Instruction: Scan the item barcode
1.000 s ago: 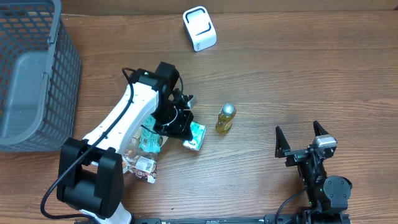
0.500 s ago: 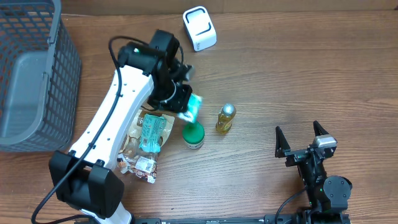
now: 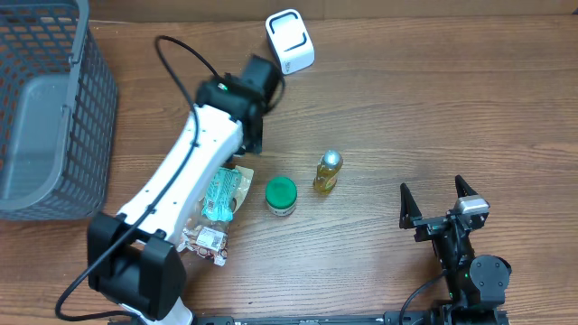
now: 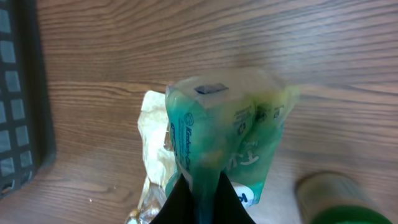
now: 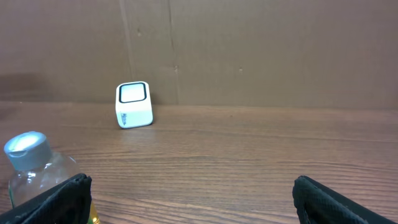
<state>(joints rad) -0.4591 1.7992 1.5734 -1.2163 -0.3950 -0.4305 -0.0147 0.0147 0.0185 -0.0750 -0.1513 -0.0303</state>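
Grips green pouch (image 4: 224,137) in closed left pincer (image 4: 200,193), aloft over brown wood-grain surface (image 3: 433,108), near white scanner (image 3: 290,41). Holds right pincer (image 5: 193,199) spread wide, empty. Shows grey basket (image 3: 54,108) at left, cardboard wall (image 5: 249,50) behind.

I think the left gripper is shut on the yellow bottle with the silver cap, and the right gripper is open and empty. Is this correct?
Not quite. The left gripper is shut on a green pouch, as the left wrist view shows; the yellow bottle stands free on the table. The right gripper is open and empty.
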